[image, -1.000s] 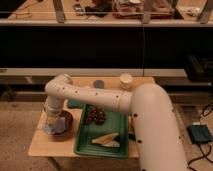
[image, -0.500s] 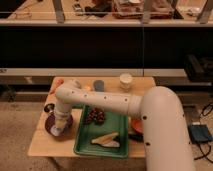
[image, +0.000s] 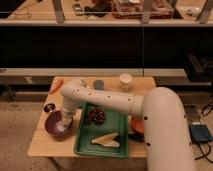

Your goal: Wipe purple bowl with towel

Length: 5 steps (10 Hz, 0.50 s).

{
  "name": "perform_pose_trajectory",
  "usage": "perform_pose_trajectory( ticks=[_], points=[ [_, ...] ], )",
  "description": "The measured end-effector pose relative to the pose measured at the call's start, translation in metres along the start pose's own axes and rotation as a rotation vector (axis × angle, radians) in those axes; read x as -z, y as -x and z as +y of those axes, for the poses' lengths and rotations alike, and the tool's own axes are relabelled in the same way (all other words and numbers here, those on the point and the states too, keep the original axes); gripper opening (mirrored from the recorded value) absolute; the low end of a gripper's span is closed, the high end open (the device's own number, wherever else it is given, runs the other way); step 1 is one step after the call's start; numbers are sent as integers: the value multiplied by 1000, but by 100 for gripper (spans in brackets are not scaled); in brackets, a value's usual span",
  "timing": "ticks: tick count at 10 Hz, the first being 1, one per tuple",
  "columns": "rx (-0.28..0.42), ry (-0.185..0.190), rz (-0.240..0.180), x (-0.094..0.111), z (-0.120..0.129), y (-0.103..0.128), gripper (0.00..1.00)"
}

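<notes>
The purple bowl (image: 54, 124) sits on the left part of the wooden table (image: 42, 145). My white arm reaches from the lower right across the table and bends down into the bowl. My gripper (image: 64, 121) is inside the bowl, pressed against a pale towel (image: 62, 127) that lies in it. The gripper's end is hidden by the arm and the towel.
A green tray (image: 107, 149) beside the bowl holds a dark pine-cone-like thing (image: 96, 116) and a pale banana-like thing (image: 106, 139). A carrot (image: 56, 85), a grey cup (image: 98, 85), a paper cup (image: 126, 81) and a small dark disc (image: 49, 107) stand around. An orange thing (image: 137, 127) lies right of the tray.
The arm's elbow has swung right and forward, and the gripper has shifted within the bowl, moving the towel with it.
</notes>
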<state>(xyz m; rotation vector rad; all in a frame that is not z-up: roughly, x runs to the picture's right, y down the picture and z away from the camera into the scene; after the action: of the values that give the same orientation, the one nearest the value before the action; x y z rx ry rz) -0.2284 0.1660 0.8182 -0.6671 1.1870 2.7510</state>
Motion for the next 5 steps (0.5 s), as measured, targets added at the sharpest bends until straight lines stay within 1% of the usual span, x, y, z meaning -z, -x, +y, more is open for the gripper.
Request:
perform_pose_trajectory(
  ticks=[1, 2, 3, 5],
  points=[
    [-16, 7, -13, 1, 14, 4, 0],
    [-19, 19, -17, 5, 27, 5, 0],
    [-12, 31, -18, 9, 38, -2, 0],
    [19, 53, -11, 19, 50, -29, 0]
  ],
)
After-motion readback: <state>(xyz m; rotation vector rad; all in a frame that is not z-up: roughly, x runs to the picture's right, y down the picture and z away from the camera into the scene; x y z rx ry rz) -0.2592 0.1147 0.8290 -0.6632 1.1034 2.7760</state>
